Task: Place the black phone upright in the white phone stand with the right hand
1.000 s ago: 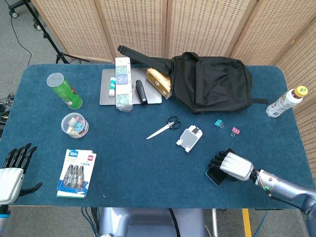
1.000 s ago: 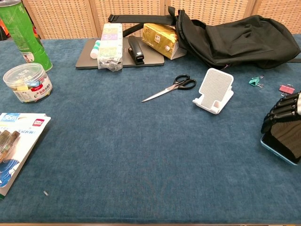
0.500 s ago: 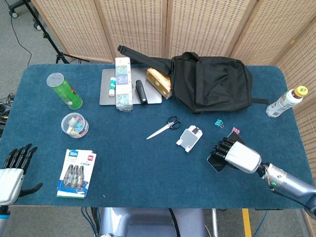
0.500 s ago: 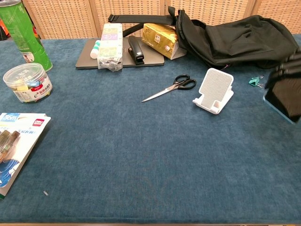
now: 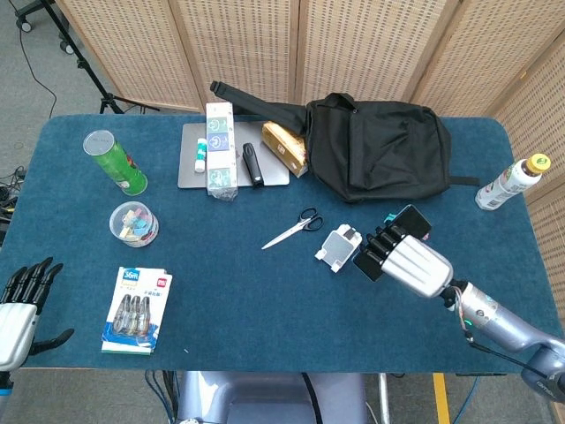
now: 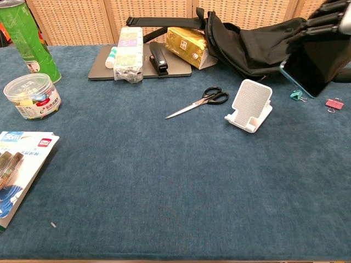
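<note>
My right hand (image 5: 402, 257) grips the black phone (image 5: 413, 220) and holds it in the air, just right of the white phone stand (image 5: 338, 246). In the chest view the phone (image 6: 317, 63) hangs tilted above and to the right of the stand (image 6: 249, 106), with my right hand (image 6: 332, 16) at the top right corner. The stand sits empty on the blue table, its slot facing the front. My left hand (image 5: 19, 305) hovers at the table's front left corner with its fingers apart, holding nothing.
Scissors (image 5: 294, 228) lie left of the stand. Two binder clips (image 6: 315, 99) lie to its right. A black backpack (image 5: 375, 148) lies behind, with a laptop (image 5: 231, 157) carrying boxes and a stapler. A green can (image 5: 115, 162), a clip jar (image 5: 134, 223), a pen pack (image 5: 137, 309) and a bottle (image 5: 510, 181) stand further off.
My right hand has lifted the phone off the table near the front right and carried it up and left, towards the stand. My left hand has stayed put.
</note>
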Motion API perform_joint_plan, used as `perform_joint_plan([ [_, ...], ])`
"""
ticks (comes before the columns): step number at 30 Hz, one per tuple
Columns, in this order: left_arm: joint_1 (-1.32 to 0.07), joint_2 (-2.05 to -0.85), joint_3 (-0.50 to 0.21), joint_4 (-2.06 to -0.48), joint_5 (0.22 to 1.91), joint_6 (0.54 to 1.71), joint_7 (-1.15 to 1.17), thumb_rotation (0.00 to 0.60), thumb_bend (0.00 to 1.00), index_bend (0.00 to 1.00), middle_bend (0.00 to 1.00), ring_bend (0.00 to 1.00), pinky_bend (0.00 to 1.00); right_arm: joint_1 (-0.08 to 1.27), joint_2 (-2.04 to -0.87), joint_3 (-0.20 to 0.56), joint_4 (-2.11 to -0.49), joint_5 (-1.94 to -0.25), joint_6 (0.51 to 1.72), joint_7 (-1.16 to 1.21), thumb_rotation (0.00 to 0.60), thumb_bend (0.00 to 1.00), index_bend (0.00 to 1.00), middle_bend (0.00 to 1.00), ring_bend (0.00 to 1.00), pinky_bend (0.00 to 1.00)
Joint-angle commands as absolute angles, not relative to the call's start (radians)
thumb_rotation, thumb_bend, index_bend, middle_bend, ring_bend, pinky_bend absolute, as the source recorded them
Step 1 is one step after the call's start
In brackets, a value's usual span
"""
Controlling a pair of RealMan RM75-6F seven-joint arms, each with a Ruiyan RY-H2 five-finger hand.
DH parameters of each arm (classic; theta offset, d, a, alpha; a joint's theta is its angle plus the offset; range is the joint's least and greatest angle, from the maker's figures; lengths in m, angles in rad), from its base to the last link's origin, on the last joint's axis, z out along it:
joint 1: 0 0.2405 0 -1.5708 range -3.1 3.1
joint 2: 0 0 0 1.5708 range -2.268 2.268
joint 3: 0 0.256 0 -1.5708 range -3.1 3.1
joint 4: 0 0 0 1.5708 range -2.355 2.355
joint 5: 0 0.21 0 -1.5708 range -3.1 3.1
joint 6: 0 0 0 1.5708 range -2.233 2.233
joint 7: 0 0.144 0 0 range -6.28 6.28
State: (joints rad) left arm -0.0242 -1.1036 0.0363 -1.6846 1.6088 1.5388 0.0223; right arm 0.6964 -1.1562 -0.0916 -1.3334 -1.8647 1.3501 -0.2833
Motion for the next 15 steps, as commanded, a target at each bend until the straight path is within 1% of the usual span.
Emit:
perform_joint_plan([
  [1,-0.019,-1.093,0.040,-1.690,1.625,1.553,0.007,0.600,0.00,0.00,0.00,0.00,0.00,0.757,-1.094,0.012,-1.600,-1.725,1.116,-0.636,0.600,0.54,0.60,0.49,0.43,0.43],
  [5,-0.013,-1.080,0.044,-1.693,1.641,1.572,-0.019,0.600,0.00,0.00,0.00,0.00,0.00,0.776,-1.123,0.048,-1.655,-1.659,1.039,-0.781,0.600,0.54,0.60,0.49,0.43,0.43],
  [9,-0.004,-1.054,0.046,-1.696,1.667,1.608,-0.072,0.600,0.00,0.00,0.00,0.00,0.00,0.805,-1.181,0.090,-1.718,-1.532,0.937,-1.005,0.600,0.54,0.60,0.49,0.43,0.43],
  [15,-0.002,-1.034,0.052,-1.682,1.670,1.611,-0.130,0.600,0.00,0.00,0.00,0.00,0.00,0.825,-1.249,0.121,-1.772,-1.325,0.910,-1.288,0.600,0.54,0.60,0.49,0.43,0.43],
])
